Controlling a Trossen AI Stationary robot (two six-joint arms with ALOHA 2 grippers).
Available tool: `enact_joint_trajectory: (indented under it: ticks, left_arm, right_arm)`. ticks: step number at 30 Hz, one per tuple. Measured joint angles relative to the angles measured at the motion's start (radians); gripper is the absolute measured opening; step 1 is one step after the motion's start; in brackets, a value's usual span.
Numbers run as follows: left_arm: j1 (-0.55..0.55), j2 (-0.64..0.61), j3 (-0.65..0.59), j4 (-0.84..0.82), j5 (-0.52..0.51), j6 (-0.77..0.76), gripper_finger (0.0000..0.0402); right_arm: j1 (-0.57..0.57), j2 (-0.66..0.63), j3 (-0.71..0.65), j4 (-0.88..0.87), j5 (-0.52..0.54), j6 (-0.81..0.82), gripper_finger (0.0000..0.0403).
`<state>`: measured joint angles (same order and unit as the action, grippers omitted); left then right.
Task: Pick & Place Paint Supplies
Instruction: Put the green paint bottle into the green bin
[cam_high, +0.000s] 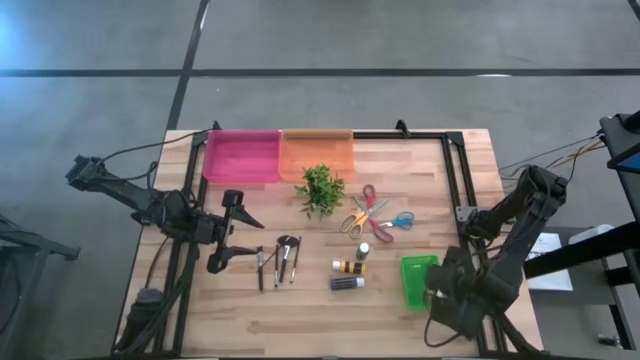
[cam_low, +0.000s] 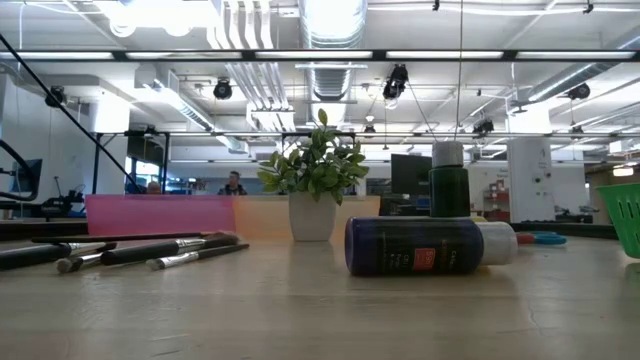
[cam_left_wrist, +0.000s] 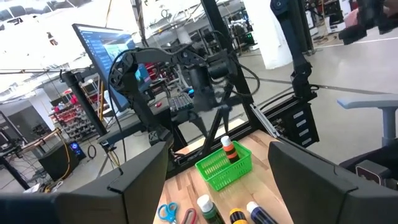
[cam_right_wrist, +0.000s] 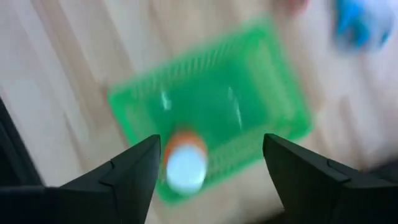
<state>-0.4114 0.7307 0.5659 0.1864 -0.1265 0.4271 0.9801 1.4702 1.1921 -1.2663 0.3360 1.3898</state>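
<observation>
Probably the main risk now is at the green basket (cam_high: 419, 281): the right gripper (cam_right_wrist: 208, 165) hangs just above it with fingers spread and nothing between them, and the white-capped orange bottle (cam_right_wrist: 185, 163) stands upright inside near one wall, so a careless move could tip it or push the light basket. Left gripper (cam_high: 228, 232) waits by the brushes (cam_high: 279, 260), fingers also apart and empty. I count three or four brushes, two tubes (cam_high: 348, 275) lying, one green bottle (cam_high: 363, 251) standing, three scissors (cam_high: 378, 218), one plant (cam_high: 321, 189), two trays (cam_high: 279, 155).
</observation>
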Motion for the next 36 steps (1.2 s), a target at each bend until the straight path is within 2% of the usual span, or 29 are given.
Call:
enact_joint_trajectory:
  ticks: [4, 6, 9, 14, 18, 22, 31, 36]
  left_arm:
    - [0.000, 0.000, 0.000, 0.000, 0.000, 0.010, 0.0287]
    - [0.000, 0.000, 0.000, 0.000, 0.000, 0.010, 0.0287]
    - [0.000, 0.000, 0.000, -0.001, 0.000, 0.010, 0.0287]
    - [0.000, 0.000, 0.000, -0.007, 0.000, 0.010, 0.0287]
    - [0.000, 0.000, 0.000, -0.007, 0.000, 0.009, 0.0287]
    - [0.000, 0.000, 0.000, -0.007, 0.000, 0.009, 0.0287]
    - [0.000, 0.000, 0.000, -0.007, 0.000, 0.009, 0.0287]
    - [0.000, 0.000, 0.000, -0.007, 0.000, 0.009, 0.0287]
  right_arm:
    - [-0.071, -0.055, 0.016, 0.017, 0.217, -0.153, 0.0282]
    - [-0.139, -0.071, 0.011, 0.068, 0.261, -0.284, 0.0282]
    - [-0.266, -0.077, -0.013, 0.203, 0.266, -0.535, 0.0282]
    - [-0.489, -0.061, -0.041, 0.428, 0.104, -0.882, 0.0283]
    - [-0.628, -0.048, -0.042, 0.445, -0.010, -1.015, 0.0283]
    - [-0.718, -0.040, -0.051, 0.479, -0.129, -1.097, 0.0283]
    - [-0.745, 0.067, -0.044, 0.521, -0.217, -1.167, 0.0283]
    - [-0.746, 0.125, -0.034, 0.520, -0.218, -1.183, 0.0283]
